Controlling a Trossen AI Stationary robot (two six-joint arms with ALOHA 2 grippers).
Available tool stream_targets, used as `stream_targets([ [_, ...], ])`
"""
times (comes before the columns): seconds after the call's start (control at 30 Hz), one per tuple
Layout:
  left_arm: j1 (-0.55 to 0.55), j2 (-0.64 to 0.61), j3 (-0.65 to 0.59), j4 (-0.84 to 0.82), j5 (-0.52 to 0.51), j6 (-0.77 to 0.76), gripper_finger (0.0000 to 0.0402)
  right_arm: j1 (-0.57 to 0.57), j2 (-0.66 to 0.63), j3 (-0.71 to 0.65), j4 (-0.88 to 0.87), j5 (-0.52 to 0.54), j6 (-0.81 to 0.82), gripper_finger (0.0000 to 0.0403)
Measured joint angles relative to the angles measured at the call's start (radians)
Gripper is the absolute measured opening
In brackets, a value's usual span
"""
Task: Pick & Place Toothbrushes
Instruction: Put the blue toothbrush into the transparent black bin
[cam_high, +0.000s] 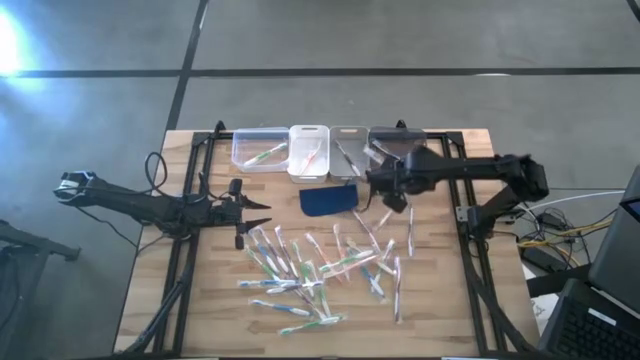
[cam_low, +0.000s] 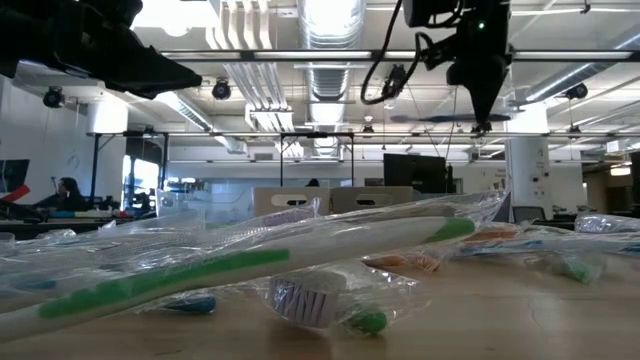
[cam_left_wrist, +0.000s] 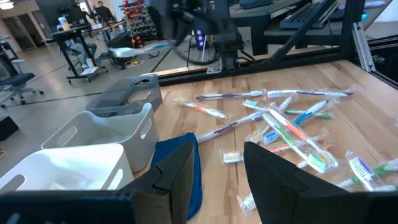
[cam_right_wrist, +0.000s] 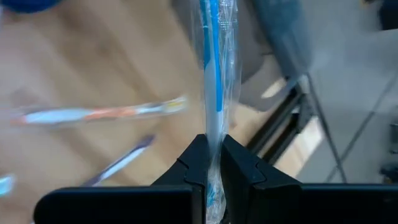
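Many wrapped toothbrushes (cam_high: 320, 265) lie scattered on the wooden table, and the left wrist view shows them too (cam_left_wrist: 286, 118). Over the table's far middle, beside the dark grey bin (cam_high: 395, 145), my right gripper (cam_high: 396, 200) hangs in the air, shut on a blue toothbrush (cam_right_wrist: 214, 62) in a clear wrapper. My left gripper (cam_high: 262, 215) hovers at the pile's left edge, open (cam_left_wrist: 217, 180), nothing between its fingers. A dark blue pad (cam_high: 328, 200) lies in front of the bins. My right gripper pinches the wrapped blue toothbrush between its two fingers (cam_right_wrist: 198, 158), on the clear wrapper and handle (cam_right_wrist: 213, 140). The fingers slant down from above, and the brush runs along them, reaching out past their tips. It is lifted clear of the table.
A row of bins stands at the far edge: a clear one (cam_high: 260, 150), a white one (cam_high: 308, 150), a grey one (cam_high: 348, 150) and the dark grey one. Some hold toothbrushes. Black frame rails (cam_high: 180, 270) run along both table sides.
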Motion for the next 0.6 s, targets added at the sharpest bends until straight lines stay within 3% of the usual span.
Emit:
stream_targets([
  [0.23,0.000,0.000,0.000,0.000,0.000,0.000,0.0147,-0.136,0.001,-0.001,0.078,0.090,-0.178,0.0020],
  [0.6,0.000,0.000,0.000,0.000,0.000,0.000,0.0147,-0.338,0.002,-0.002,0.239,0.086,-0.426,0.0020],
])
